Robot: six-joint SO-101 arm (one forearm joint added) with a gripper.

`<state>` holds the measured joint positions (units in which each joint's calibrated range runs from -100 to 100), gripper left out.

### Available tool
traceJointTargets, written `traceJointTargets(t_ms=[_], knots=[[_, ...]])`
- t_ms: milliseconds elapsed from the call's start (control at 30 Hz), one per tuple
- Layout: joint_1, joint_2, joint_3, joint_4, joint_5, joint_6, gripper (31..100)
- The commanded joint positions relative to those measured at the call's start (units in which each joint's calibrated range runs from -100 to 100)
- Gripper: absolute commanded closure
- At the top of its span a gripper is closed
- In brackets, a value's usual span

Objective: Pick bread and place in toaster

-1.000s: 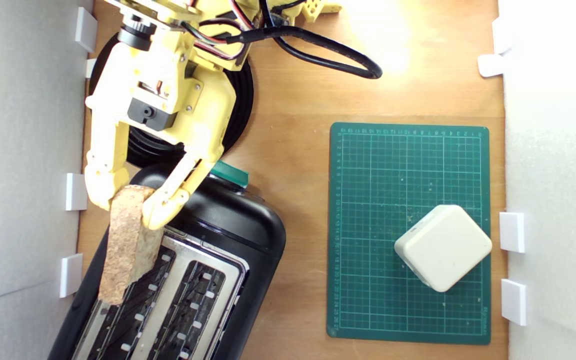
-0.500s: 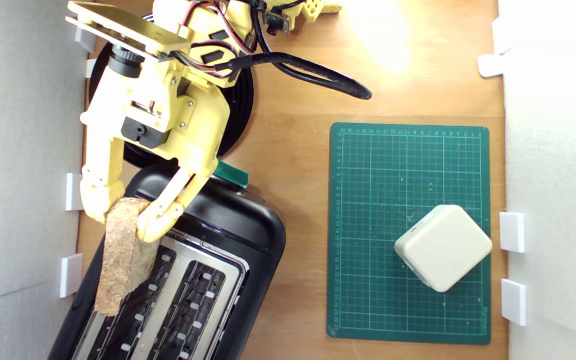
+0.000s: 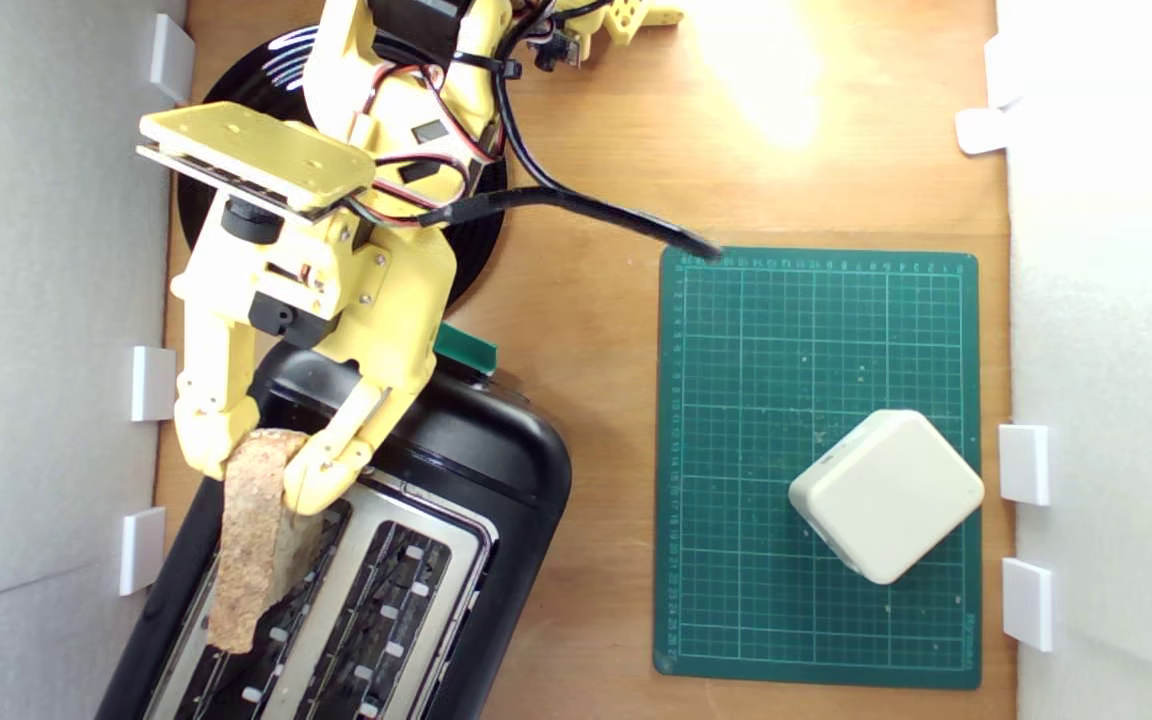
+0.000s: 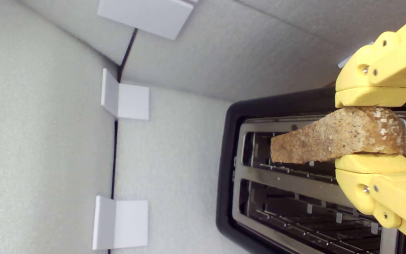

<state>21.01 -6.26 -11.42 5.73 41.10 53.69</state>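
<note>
Pick-up complete: the yellow plastic gripper [image 3: 271,470] has its jaws clamped on the crust end of the thick, brown-crusted wedge of bread [image 3: 254,545]. The bread hangs edge-down above the black two-slot toaster with silver top plate [image 3: 416,560], over the slot nearer the exterior view's left. Insertion and release remain outstanding.

wooden tabletop [image 3: 586,180]; white foam walls [image 3: 36,300]

- The green cutting mat [image 3: 816,350] carries pale ruler numerals along its top edge and its edge toward the toaster [image 3: 496,470]; they are too small to read.
- No other text, brand or label is legible in either view.
</note>
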Motion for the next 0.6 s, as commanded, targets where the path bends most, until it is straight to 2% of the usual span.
traceJointTargets(t_ms=[0,567], knots=[[-0.62,0.43,-2.15,-0.29,0.28,-0.19,74.4],[-1.10,8.50,-2.15,-0.56,0.28,-0.51,73.7]])
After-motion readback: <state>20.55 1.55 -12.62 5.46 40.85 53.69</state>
